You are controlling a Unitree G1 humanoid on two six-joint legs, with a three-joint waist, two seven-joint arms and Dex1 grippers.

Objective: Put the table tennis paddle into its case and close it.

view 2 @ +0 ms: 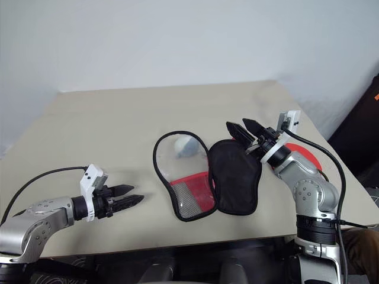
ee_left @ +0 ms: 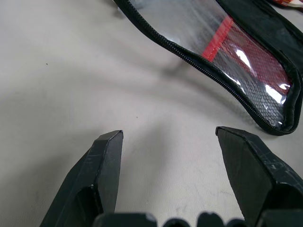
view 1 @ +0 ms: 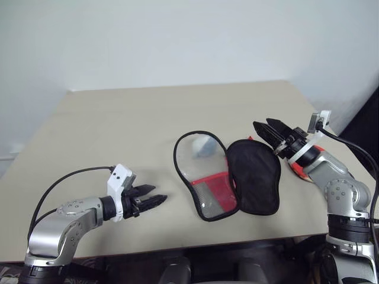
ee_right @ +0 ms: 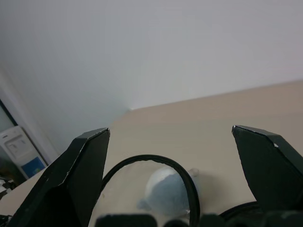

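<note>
Pale walls frame a beige surface [view 1: 118,118], and at its middle the case [view 2: 207,177] lies unzipped and spread flat, black lining up on one half, clear window and red mesh on the other. Just beyond the case, against its far rim, sits a pale grey-white lump [view 2: 186,145]. Right of the case, the table tennis paddle [view 2: 305,155] peeks red from under the right arm, so it is not inside yet. Right pincer [view 2: 244,129] hovers spread wide, empty, above the case's right edge. Left pincer [view 1: 151,198] waits left of the case, released too, gripping nothing. Risk ahead, I'd say: the right forearm covers the paddle, so a blind reach could shove it off the surface's near edge, or snag the floppy case and fold it.
</note>
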